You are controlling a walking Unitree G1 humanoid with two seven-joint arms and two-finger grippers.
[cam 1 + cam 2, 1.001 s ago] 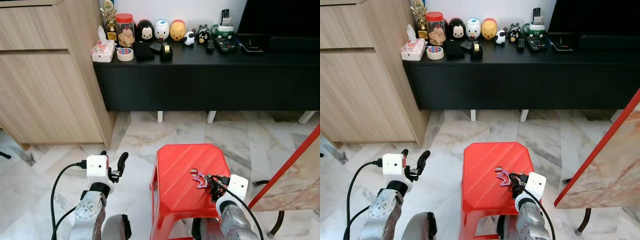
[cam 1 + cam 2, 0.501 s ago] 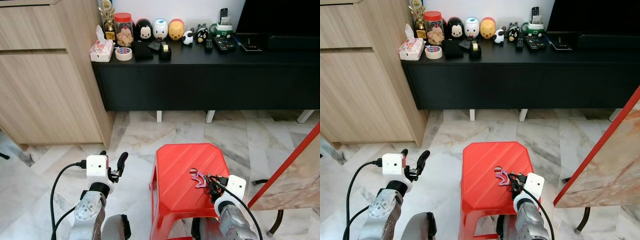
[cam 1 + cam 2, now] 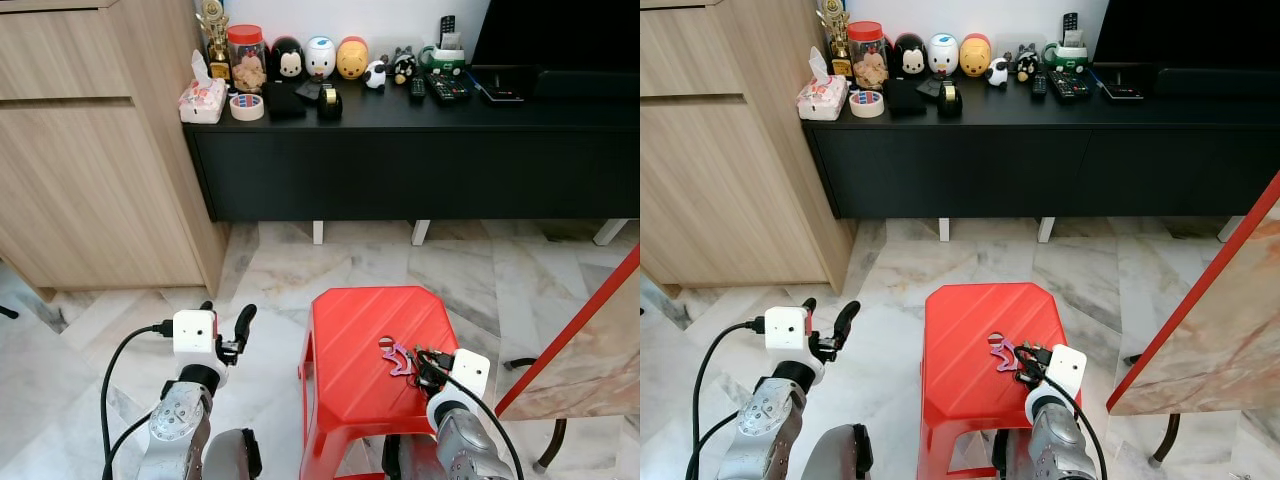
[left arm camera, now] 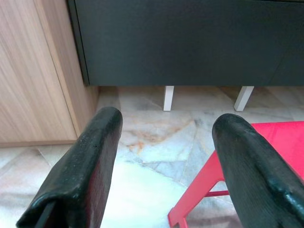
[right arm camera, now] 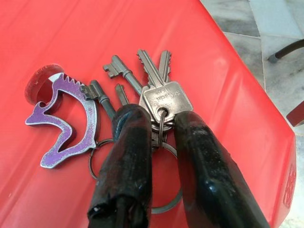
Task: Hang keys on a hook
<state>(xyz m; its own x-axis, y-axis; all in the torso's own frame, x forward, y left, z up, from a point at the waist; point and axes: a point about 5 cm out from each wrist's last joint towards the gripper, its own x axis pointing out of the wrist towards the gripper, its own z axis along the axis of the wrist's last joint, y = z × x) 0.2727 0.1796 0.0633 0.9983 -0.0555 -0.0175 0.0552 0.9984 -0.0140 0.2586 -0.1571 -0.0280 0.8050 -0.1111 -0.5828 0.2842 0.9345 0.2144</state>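
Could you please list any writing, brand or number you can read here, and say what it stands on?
Key head: stamped lettering on the silver key in the bunch of keys that the right gripper closes on, too blurred to read.
Tissue pack: printed pattern, too small to read.
Snack jar: no legible label.
Nothing else carries readable text.

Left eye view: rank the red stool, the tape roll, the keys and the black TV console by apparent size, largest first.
1. black TV console
2. red stool
3 and 4. tape roll and keys, held by the right claw, look alike; the keys sit nearer the camera, so I leave them unranked.
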